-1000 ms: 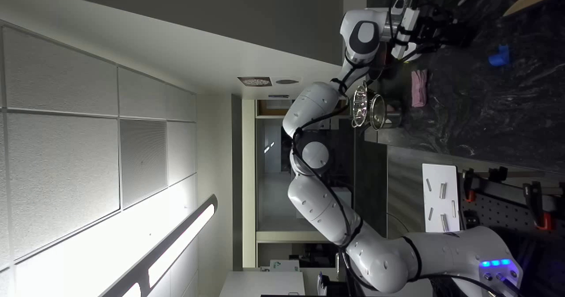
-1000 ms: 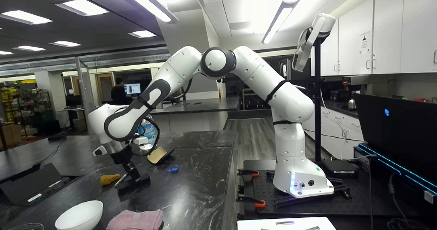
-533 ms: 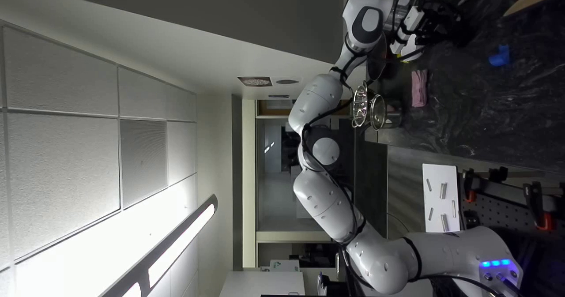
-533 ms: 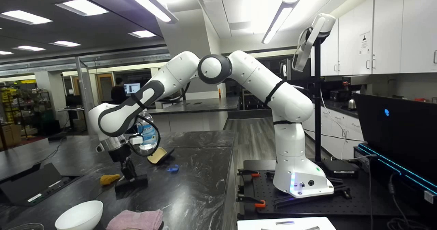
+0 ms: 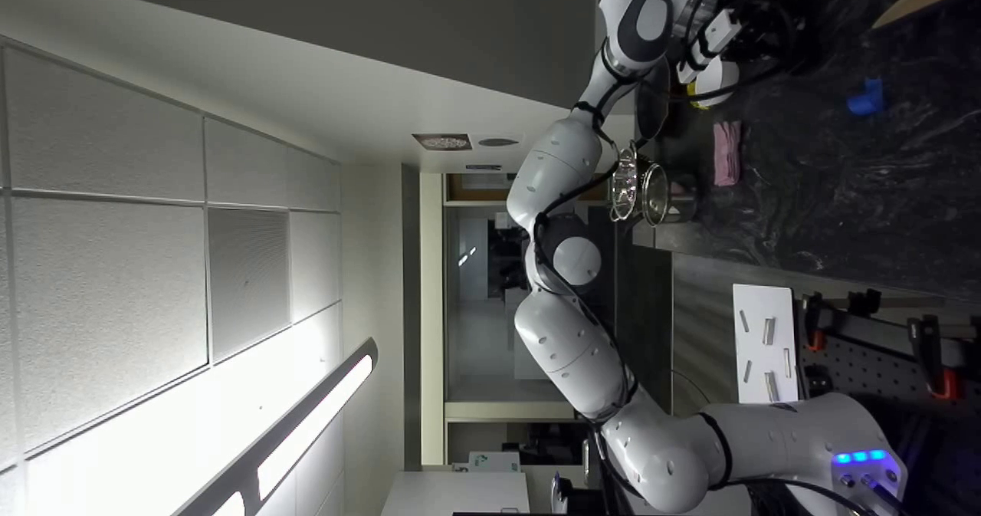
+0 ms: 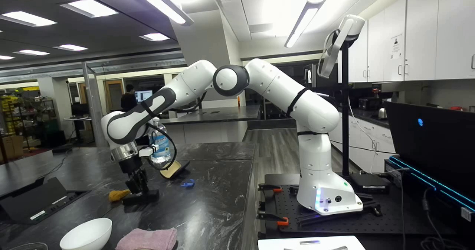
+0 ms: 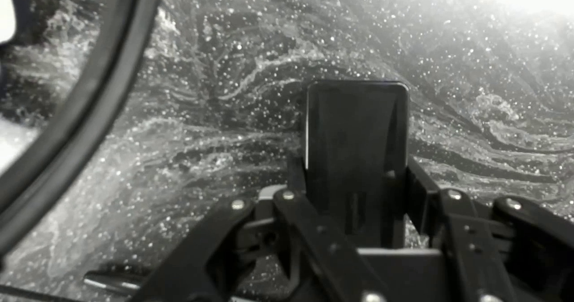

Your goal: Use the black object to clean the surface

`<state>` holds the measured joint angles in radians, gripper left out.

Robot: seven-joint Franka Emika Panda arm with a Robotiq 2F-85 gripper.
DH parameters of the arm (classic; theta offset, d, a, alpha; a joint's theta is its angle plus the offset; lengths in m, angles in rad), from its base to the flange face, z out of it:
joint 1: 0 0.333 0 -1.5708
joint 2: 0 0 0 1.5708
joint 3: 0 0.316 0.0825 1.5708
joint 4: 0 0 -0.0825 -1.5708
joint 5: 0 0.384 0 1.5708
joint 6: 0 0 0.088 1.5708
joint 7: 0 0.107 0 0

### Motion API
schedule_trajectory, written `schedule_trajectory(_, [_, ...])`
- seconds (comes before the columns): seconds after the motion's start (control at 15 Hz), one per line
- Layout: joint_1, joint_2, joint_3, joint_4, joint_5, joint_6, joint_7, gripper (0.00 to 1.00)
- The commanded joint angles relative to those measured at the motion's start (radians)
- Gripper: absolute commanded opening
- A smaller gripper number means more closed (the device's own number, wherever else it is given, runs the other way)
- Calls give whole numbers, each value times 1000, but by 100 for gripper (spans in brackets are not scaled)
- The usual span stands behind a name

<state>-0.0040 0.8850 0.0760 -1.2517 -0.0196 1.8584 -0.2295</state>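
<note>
From my remote stn I had the pincer point(image 7: 357, 181) clamped on a black rect. block point(image 7: 356, 122), one finger point(image 7: 296, 172) against each long side, w/ the block's rounded end sticking out past the tips. In an ext. view the block sat low on the dark, mottled, stone-look desk point(image 6: 213, 205), directly below my wrist; as far as I could see it lay flat. My arm point(image 6: 310, 109) reached over from its base, bent high at the elbow, pincer aimed down.

Just beside the block was a crumpled mustard-col. cloth point(image 6: 117, 195); couldn't tell if they touched. A clear water bottle point(image 6: 161, 149) w/ blue label stood upright behind the wrist, a tan-faced pad point(image 6: 170, 169) near its foot, then a small blue item point(image 6: 188, 183) I couldn't ID. Closer to that cam I had a white bowl point(image 6: 86, 235) and a folded pink towel point(image 6: 148, 239), near each other but apart. Towel + blue item showed in both ext. views. Also in an ext. view: a steel pot point(image 5: 680, 203) next to a shiny metal bowl point(image 5: 625, 182).

On the wrist cam a black cable point(image 7: 115, 64) curved down the L side, and a dark pen-like thing point(image 7: 112, 280) lay at btm L.
</note>
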Motion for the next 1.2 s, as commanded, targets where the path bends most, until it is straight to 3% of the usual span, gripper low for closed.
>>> schedule_trajectory(0.0, [58,5,-46,13,-104,-9,1,29])
schedule_trajectory(0.53, [181,-56,-26,-125,-366,25,-124,29])
schedule_trajectory(1.13, [224,-122,39,-250,-450,60,-240,29])
